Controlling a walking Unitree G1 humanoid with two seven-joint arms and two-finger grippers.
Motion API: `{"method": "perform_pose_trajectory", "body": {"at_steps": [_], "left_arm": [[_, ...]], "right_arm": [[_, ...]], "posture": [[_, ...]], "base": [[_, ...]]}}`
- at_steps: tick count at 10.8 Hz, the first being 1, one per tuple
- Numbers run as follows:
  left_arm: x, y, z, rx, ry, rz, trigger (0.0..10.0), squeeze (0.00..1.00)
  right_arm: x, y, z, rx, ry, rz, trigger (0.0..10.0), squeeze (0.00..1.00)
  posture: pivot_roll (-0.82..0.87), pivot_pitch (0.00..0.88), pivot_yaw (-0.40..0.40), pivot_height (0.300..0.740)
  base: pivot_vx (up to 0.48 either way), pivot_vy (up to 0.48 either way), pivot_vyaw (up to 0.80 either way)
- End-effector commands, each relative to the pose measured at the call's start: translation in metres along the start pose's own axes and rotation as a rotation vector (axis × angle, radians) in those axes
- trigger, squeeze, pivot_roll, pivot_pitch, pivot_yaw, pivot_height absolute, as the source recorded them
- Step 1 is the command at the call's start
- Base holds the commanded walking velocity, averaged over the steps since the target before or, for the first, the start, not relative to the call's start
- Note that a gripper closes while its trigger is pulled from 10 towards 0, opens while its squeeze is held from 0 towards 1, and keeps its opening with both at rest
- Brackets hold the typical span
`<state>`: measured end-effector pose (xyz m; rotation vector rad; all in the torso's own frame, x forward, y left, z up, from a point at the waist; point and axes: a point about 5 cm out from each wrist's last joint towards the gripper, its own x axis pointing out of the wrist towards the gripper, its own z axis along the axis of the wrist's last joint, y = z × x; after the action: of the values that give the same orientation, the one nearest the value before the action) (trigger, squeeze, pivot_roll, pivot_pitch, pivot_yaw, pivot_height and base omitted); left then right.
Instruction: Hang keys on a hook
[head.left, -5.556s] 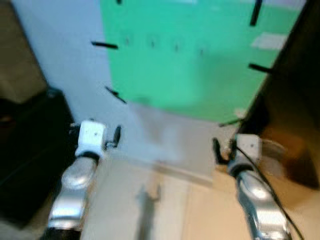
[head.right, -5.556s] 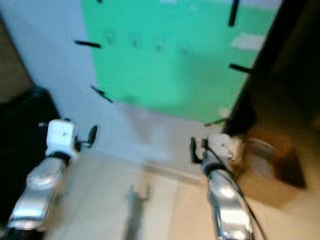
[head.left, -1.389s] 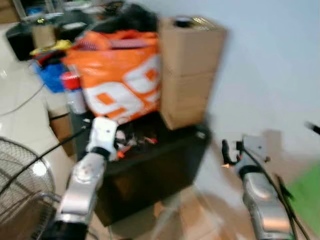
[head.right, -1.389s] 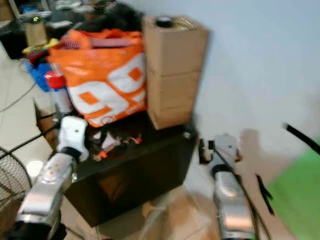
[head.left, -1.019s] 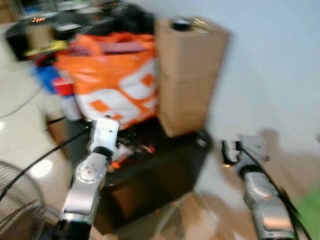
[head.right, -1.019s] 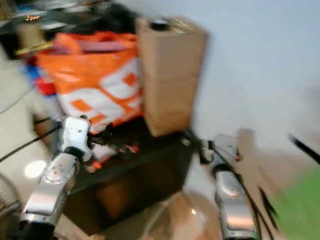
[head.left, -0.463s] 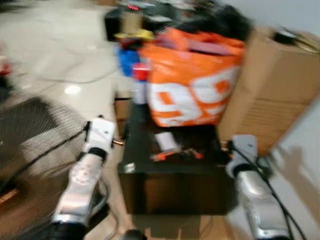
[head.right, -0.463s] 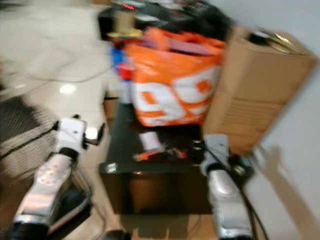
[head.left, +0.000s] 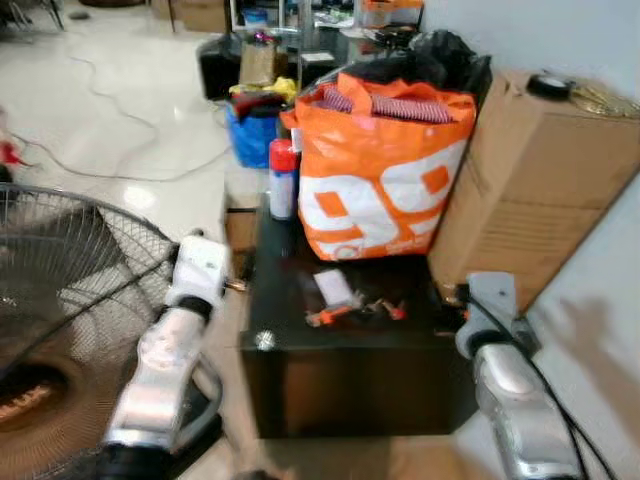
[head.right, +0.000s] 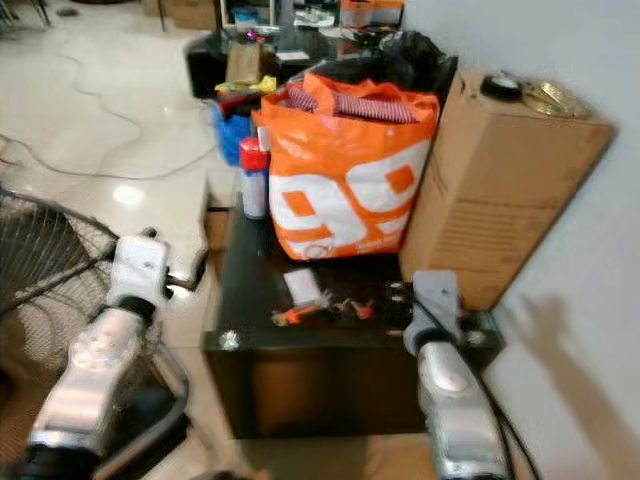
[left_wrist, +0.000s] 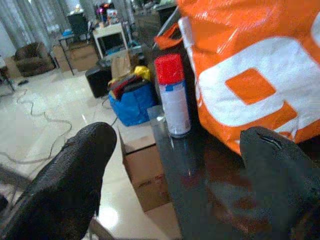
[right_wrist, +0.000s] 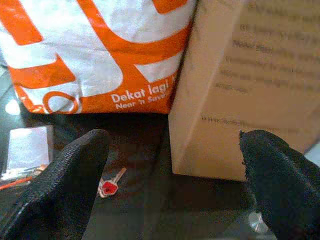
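Facing a low black table (head.left: 350, 370), I hold my left gripper (left_wrist: 172, 165) off its left edge and my right gripper (right_wrist: 170, 165) over its near right corner, each with fingers spread apart and empty. On the tabletop between them lie the keys (head.right: 345, 307), red-tagged, beside a small white card (head.right: 303, 287). Farther back stand an orange bag (head.right: 345, 180), a red-capped spray can (head.right: 254, 178) to its left and a cardboard box (head.right: 500, 180) to its right.

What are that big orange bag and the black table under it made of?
The orange bag looks like woven plastic with a slight sheen: it creases stiffly and carries printed white lettering. The black table seems glossy, perhaps glass or lacquered board, since its top mirrors the spray can standing on it.
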<state>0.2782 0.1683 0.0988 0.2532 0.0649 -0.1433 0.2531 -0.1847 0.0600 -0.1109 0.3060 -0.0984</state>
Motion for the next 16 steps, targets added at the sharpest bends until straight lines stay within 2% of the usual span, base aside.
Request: {"method": "perform_pose_trajectory", "body": {"at_steps": [1, 2, 6, 8, 11, 15, 16], "left_arm": [[0.003, 0.003, 0.004, 0.008, -0.012, -0.001, 10.0, 0.55], [0.004, 0.002, 0.005, 0.006, -0.013, -0.005, 10.0, 0.55], [0.004, 0.001, 0.005, 0.012, -0.014, -0.006, 10.0, 0.54], [0.003, 0.000, 0.003, 0.016, -0.002, 0.000, 10.0, 0.51], [-0.002, -0.003, 0.000, 0.033, -0.010, -0.012, 10.0, 0.53], [-0.012, -0.001, -0.005, 0.030, 0.003, 0.012, 10.0, 0.53], [-0.015, 0.000, -0.007, 0.044, 0.009, 0.033, 10.0, 0.52]], "right_arm": [[0.002, 0.000, 0.004, 0.014, -0.004, -0.008, 10.0, 0.00], [0.002, -0.004, 0.004, -0.042, -0.002, -0.043, 10.0, 0.00], [0.004, -0.004, 0.005, -0.029, -0.003, -0.046, 10.0, 0.00], [0.004, -0.007, 0.004, -0.034, -0.002, -0.050, 10.0, 0.00], [0.004, -0.012, 0.003, -0.038, -0.004, -0.039, 10.0, 0.00], [0.001, -0.003, 0.005, -0.052, -0.007, 0.027, 10.0, 0.00], [0.001, 0.000, 0.004, -0.050, -0.003, 0.049, 10.0, 0.00]], "posture": [[0.00, 0.000, -0.008, 0.740], [0.00, 0.000, -0.011, 0.740], [0.01, 0.000, -0.015, 0.740], [0.01, 0.000, -0.015, 0.740], [0.00, 0.000, -0.026, 0.740], [0.01, 0.000, -0.065, 0.740], [0.03, 0.000, -0.076, 0.740]], "base": [[0.424, 0.000, 0.00], [0.428, 0.000, 0.00], [0.413, 0.000, 0.00], [0.000, 0.000, 0.00], [0.000, 0.000, 0.00], [0.000, -0.460, 0.00], [0.000, 0.000, 0.00]]}}
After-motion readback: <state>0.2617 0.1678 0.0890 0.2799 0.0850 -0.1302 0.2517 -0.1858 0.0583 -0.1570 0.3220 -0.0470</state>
